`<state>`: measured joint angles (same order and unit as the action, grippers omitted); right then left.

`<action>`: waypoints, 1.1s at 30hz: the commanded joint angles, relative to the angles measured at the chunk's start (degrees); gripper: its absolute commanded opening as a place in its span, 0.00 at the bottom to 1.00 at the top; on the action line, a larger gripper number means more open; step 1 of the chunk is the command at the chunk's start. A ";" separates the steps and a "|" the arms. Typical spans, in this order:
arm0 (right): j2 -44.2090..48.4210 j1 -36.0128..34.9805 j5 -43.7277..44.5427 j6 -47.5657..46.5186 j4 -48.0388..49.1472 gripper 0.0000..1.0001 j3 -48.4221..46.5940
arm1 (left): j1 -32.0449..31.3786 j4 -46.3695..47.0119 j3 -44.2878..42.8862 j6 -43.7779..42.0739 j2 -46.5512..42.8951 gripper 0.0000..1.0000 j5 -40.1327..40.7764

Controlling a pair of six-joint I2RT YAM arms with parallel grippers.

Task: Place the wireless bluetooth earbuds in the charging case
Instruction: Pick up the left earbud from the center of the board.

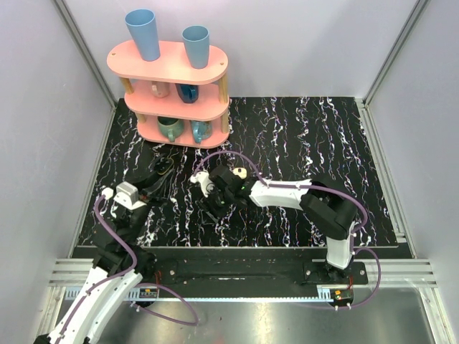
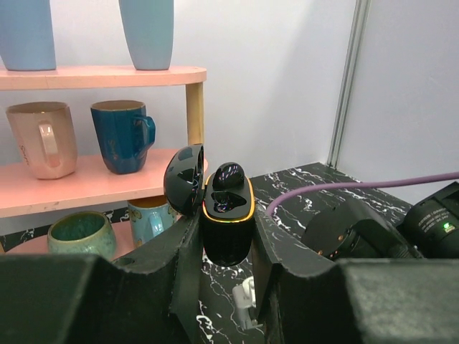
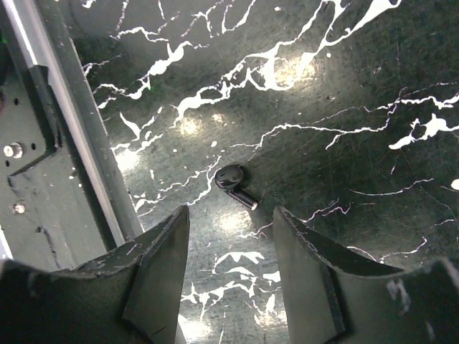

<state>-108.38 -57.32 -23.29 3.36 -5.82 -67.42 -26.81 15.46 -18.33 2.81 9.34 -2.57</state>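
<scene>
The right end effector point(image 3: 231, 229) is hanging over the dark counter point(image 3: 344, 129) with its two fingers spread apart, and a little black earbud point(image 3: 233, 186) is lying on its side on the counter just past the tips, in line with the gap. The left end effector point(image 2: 224, 251) is squeezing the shiny black charging case point(image 2: 226, 233) upright between its fingers, with the lid point(image 2: 184, 179) standing open to the left and a second earbud point(image 2: 228, 175) sitting in the top of the case. Behind the case, a pink shelf point(image 2: 93, 183) is carrying a pale pink mug point(image 2: 39, 140) and a dark blue mug point(image 2: 120, 136).
</scene>
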 commanded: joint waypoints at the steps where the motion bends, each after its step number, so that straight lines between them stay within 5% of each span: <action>1: -0.87 -1.91 4.64 -1.69 0.82 0.57 -2.89 | 0.09 0.36 -2.85 -0.17 -1.34 0.00 1.43; 33: -6.85 -7.63 19.33 -1.33 -4.81 0.50 -8.34 | 0.09 -0.26 -2.42 0.00 -2.40 0.00 2.21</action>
<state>-114.59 -64.18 -6.63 2.37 -9.37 -73.82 -26.81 13.39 -18.96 2.83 7.90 -1.50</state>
